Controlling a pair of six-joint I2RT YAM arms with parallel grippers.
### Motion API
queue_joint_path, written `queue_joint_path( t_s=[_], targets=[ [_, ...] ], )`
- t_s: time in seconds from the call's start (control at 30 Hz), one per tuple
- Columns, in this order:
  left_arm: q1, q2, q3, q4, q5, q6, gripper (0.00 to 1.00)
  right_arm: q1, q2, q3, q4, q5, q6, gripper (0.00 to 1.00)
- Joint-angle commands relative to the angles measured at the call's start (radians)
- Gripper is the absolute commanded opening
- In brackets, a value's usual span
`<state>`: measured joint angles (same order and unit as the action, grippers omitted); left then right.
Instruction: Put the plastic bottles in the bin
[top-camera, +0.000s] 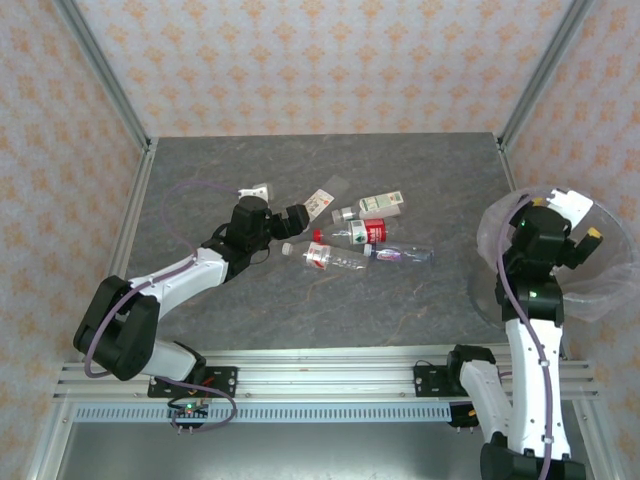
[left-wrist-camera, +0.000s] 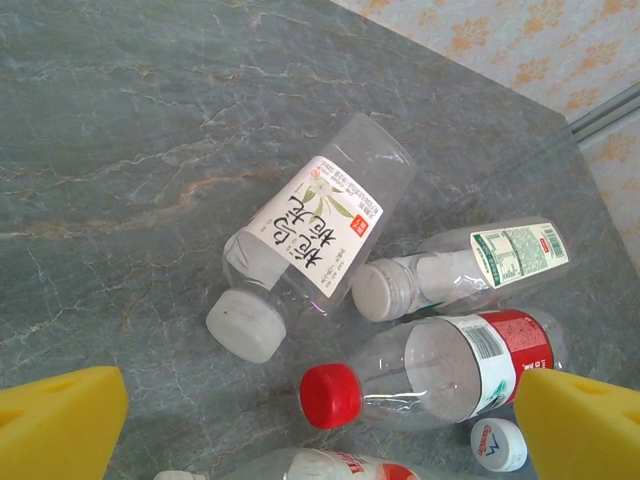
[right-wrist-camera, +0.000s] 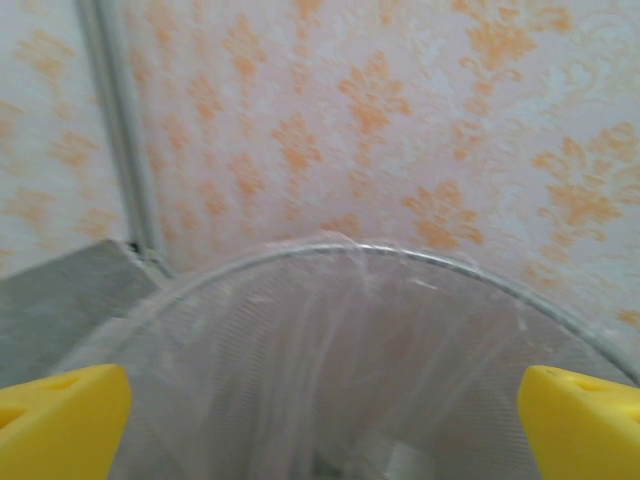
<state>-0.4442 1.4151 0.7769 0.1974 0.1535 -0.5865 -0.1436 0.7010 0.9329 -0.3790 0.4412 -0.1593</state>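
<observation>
Yellow fingers (left-wrist-camera: 62, 428) of the left gripper (left-wrist-camera: 320, 435) stand wide apart and empty above the plastic bottles (top-camera: 355, 235), while the right gripper (top-camera: 583, 222) hangs just as wide and empty over the bin (top-camera: 486, 240).

From the overhead camera, the bottles lie on their sides in a loose cluster in the middle of the grey table (top-camera: 400, 320). They are well apart from the bin at the table's right edge. A crinkled clear bag (top-camera: 600, 290) lines the bin, and its contents cannot be made out from above.

The left wrist camera gives detail too small to read from overhead. A white-labelled bottle (left-wrist-camera: 310, 235) with a white cap lies just beside a green-labelled bottle (left-wrist-camera: 480, 262). A red-capped bottle (left-wrist-camera: 440, 365) with a red-and-white label is seen between the two fingers. A white cap (left-wrist-camera: 497, 445) sits near the right-hand finger, and a red-printed bottle (left-wrist-camera: 320, 467) is cut off at the lower edge.

The right wrist camera looks past its own spread fingers (right-wrist-camera: 60, 420) into the bin's mouth, with the rim (right-wrist-camera: 350, 245) curving before a patterned wall (right-wrist-camera: 400, 120). Whatever lies at the bottom is too blurred to tell.
</observation>
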Motion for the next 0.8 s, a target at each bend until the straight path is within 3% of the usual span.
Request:
queue_joint_path(
  t_s=[0.0, 0.23, 0.53, 0.77],
  targets=[
    [0.006, 0.008, 0.034, -0.027, 0.008, -0.003, 1.00, 0.014, -0.005, 0.053, -0.033, -0.195, 0.078, 0.99],
    [0.007, 0.002, 0.037, -0.049, -0.002, -0.003, 1.00, 0.075, 0.010, 0.088, -0.032, -0.365, 0.124, 0.99],
    [0.004, 0.021, 0.126, -0.271, 0.065, -0.027, 1.00, 0.197, 0.066, 0.115, -0.025, -0.479, 0.123, 0.99],
    [-0.007, 0.033, 0.149, -0.352, 0.115, -0.057, 1.00, 0.298, 0.100, 0.100, 0.019, -0.584, 0.055, 0.99]
  ],
)
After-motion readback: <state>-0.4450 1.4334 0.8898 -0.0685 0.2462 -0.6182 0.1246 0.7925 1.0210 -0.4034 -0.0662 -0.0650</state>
